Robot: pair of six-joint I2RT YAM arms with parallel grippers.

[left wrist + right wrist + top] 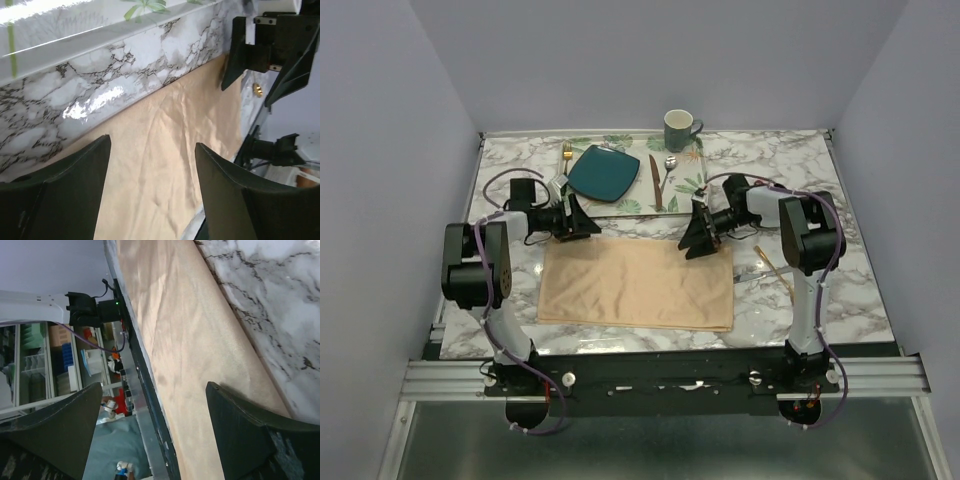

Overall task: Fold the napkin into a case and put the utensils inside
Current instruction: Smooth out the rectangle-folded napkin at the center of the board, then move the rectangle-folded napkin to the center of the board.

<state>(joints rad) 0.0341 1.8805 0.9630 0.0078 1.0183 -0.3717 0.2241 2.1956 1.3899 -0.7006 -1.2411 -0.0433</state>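
Napkin (635, 285) lies flat and folded in half on the marble table (840, 200), in the middle between your two arms, with only light creases. Your left gripper (585, 222) hangs low at its far left corner, jaws spread wide and nothing held; its wrist view shows bare cloth in the gap. Your right gripper (698, 240) sits the same way at the far right corner, also spread and empty. Whether either one touches the cloth you cannot tell. You have the gold spoon (775, 270) on the table just right of the napkin, apart from it. Behind the grippers the tray (685, 188) carries a teal plate (603, 172), with a mug (678, 130) at its far edge.
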